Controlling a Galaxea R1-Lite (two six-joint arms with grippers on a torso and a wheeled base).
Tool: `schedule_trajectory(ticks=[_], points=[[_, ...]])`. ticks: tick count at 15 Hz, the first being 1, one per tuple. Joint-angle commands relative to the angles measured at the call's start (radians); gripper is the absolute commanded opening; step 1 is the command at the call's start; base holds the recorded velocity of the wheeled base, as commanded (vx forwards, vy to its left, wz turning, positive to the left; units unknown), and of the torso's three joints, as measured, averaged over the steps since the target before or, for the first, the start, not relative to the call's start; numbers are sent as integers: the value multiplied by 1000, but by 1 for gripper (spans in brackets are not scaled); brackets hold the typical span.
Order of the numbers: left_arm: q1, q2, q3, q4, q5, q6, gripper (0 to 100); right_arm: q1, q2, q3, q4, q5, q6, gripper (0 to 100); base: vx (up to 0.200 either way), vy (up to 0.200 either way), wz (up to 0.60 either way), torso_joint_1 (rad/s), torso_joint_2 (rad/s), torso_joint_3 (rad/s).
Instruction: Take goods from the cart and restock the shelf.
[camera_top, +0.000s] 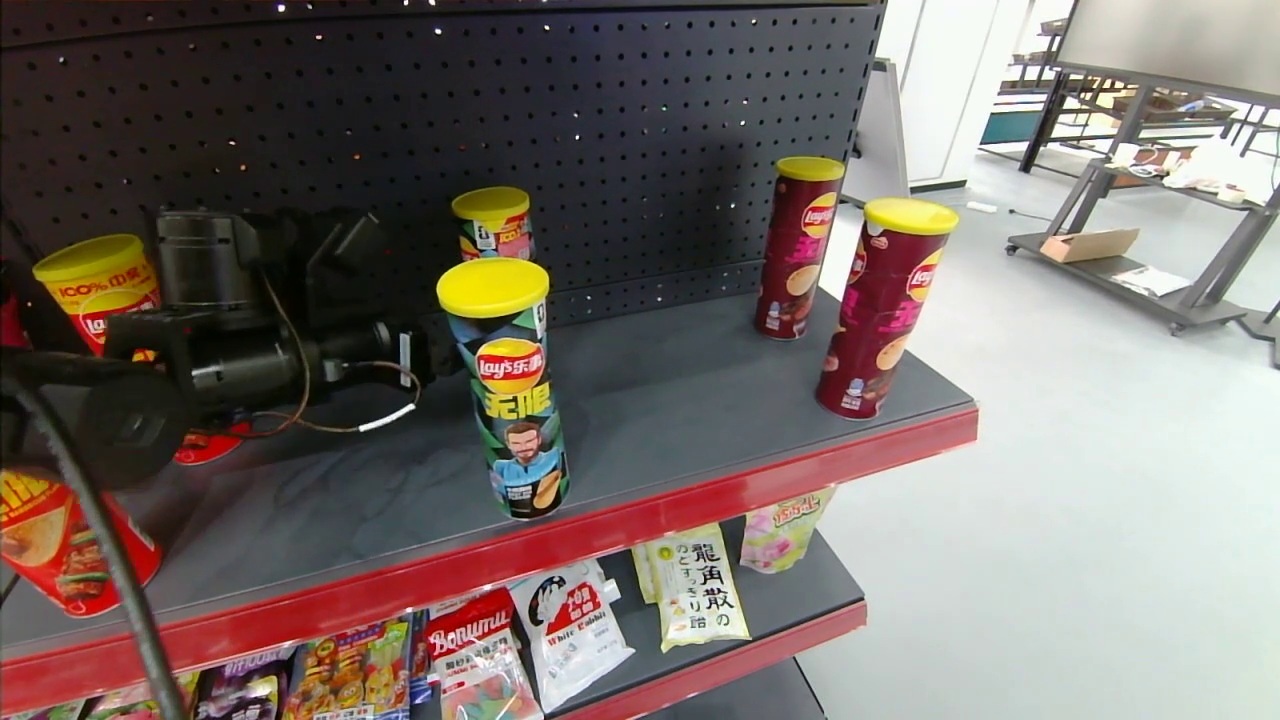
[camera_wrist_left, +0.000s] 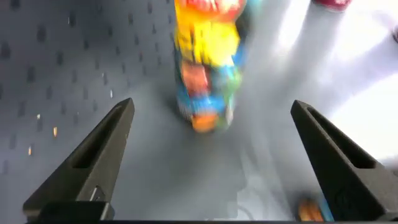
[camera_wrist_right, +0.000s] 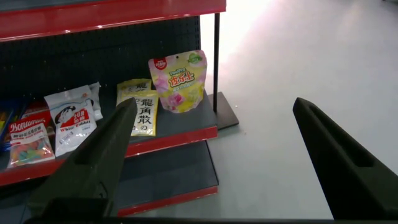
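A green chip can with a yellow lid stands upright near the front edge of the top shelf. A second green can stands behind it by the pegboard. My left gripper is just left of the front can, partly hidden by it. In the left wrist view the left gripper is open. A blurred colourful can stands beyond its fingertips, apart from both; I cannot tell which green can it is. My right gripper hangs open and holds nothing, facing the lower shelves.
Two maroon cans stand at the shelf's right end. A red can and another sit at the left. Snack bags fill the lower shelf. Open floor lies to the right.
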Motion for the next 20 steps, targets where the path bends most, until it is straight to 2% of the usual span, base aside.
schedule_trajectory(ticks=[1, 2, 4, 5, 6, 7, 8, 9, 10, 11, 12, 13, 14, 16, 17, 20], points=[[4, -190, 172, -1, 0, -1, 100, 0, 2, 0, 0, 1, 0, 100, 0, 0, 0, 0, 0, 0], [5, -245, 223, -1, 1, -1, 100, 0, 2, 0, 0, 1, 0, 100, 0, 0, 0, 0, 0, 0], [28, -464, 390, 3, 3, 5, 100, 0, 2, 0, 0, 1, 0, 100, 0, 0, 0, 0, 0, 0], [41, -520, 422, 3, 0, 6, 100, 0, 2, 0, 0, 1, 0, 100, 0, 0, 0, 0, 0, 0], [82, -716, 487, 61, -9, 0, 100, 0, 2, 0, 0, -1, 0, 100, 0, 0, 0, 0, 0, 0], [87, -788, 491, 115, -13, -1, 100, 0, 2, 0, 0, 1, 0, 100, 0, 0, 0, 0, 0, 0], [91, -980, 450, 309, -13, -24, 100, 0, 2, 0, 0, 1, 0, 100, 0, 0, 0, 0, 0, 0], [91, -1101, 392, 446, -13, -56, 100, 0, 2, 0, 0, -1, 0, 100, 0, 0, 0, 0, 0, 0], [91, -1147, 364, 512, -8, -67, 100, 0, 2, 0, 0, -1, 0, 100, 0, 0, 0, 0, 0, 0], [91, -1276, 307, 684, 32, -96, 100, 0, 2, 0, 0, -1, 0, 100, 0, 0, 0, 0, 0, 0], [91, -1334, 312, 711, 84, -104, 100, 0, 2, 0, 0, -1, 0, 100, 0, 0, 0, 0, 0, 0], [91, -1334, 312, 711, 84, -104, 100, 0, 2, 0, 0, -1, 0, 100, 0, 0, 0, 0, 0, 0], [91, -1368, 312, 711, 155, -106, 100, 0, 2, 0, 0, 1, 0, 100, 0, 0, 0, 0, 0, 0], [91, -1406, 313, 719, 211, -104, 100, 0, 2, 0, 0, -1, 0, 100, 0, 0, 0, 0, 0, 0], [88, -1431, 313, 742, 205, -104, 100, 0, 2, 0, 0, -1, 0, 100, 0, 0, 0, 0, 0, 0], [33, -1523, 269, 964, 184, -86, 100, 0, 2, 2, 0, 2, 0, 100, 0, 0, 0, 0, 0, 0]])
